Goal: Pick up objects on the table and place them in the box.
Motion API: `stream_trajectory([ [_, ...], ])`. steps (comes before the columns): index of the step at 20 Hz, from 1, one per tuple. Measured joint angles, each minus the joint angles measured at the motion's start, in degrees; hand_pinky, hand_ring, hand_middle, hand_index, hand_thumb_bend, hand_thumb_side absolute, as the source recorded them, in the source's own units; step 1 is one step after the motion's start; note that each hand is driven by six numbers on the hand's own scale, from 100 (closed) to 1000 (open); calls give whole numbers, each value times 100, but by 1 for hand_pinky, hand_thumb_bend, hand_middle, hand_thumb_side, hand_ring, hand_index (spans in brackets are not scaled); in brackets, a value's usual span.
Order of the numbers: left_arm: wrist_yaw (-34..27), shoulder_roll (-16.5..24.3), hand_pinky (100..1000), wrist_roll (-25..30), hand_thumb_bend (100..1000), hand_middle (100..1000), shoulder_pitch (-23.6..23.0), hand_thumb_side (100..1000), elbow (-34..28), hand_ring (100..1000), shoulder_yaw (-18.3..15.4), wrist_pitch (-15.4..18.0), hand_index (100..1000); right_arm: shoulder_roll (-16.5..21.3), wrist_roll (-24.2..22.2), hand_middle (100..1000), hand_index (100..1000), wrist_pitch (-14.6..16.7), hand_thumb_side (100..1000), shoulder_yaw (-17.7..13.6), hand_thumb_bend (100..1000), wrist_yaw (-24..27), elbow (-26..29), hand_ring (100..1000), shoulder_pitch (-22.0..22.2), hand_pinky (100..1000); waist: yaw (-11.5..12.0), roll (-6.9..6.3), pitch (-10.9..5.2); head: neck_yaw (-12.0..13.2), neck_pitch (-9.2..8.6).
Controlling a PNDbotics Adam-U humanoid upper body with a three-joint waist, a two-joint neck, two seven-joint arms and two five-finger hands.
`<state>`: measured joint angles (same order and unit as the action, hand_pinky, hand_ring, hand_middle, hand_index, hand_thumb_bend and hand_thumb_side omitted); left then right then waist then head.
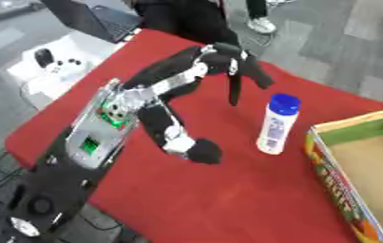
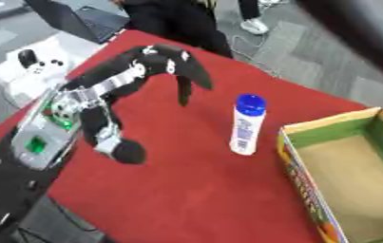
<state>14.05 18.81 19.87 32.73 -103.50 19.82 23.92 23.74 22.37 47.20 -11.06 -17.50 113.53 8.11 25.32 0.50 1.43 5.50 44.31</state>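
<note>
A white bottle with a blue cap point(image 1: 275, 127) stands upright on the red table point(image 1: 227, 199). Right of it lies an open cardboard box point(image 2: 327, 124) with green inner walls and nothing inside that shows. My left hand point(image 1: 239, 71) hangs above the cloth up and left of the bottle, open, fingers spread, one hanging down and another reaching sideways, holding nothing. A clear gap separates it from the bottle. My left thumb reaches out over the cloth left of the bottle, a black rounded shape with nothing in its grip.
My left forearm and the back of my left hand, with a green light point(image 1: 90, 142), fill the lower left. Beyond the table's far left edge are a laptop point(image 1: 94, 19) and a white stand with small dark things point(image 1: 53, 64). A dark blurred shape point(image 2: 360, 28) crosses the upper right corner.
</note>
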Motion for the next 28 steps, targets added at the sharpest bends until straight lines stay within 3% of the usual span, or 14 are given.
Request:
stream_trajectory([
  [7, 160, -145, 571, -402, 738, 691, 289, 804, 516, 501, -26, -48, 862, 2, -1, 322, 418, 1, 915, -29, 117, 77, 0, 273, 5, 100, -20, -28, -20, -51, 0],
  [16, 296, -329, 588, -672, 731, 694, 480, 835, 1261, 506, -34, 88, 861, 4, -4, 322, 416, -7, 916, -67, 117, 170, 0, 274, 5, 101, -50, -34, -27, -47, 0],
  [24, 677, -450, 685, -771, 736, 737, 563, 853, 1949, 589, -34, 326, 869, 5, -54, 324, 411, -4, 918, -65, 120, 187, 0, 275, 5, 100, -52, -35, -30, -36, 0],
  [28, 876, -563, 679, -915, 739, 738, 564, 849, 2351, 589, -37, 520, 874, 5, -98, 324, 410, -18, 922, -64, 120, 190, 0, 276, 5, 100, -55, -37, -33, -4, 0],
])
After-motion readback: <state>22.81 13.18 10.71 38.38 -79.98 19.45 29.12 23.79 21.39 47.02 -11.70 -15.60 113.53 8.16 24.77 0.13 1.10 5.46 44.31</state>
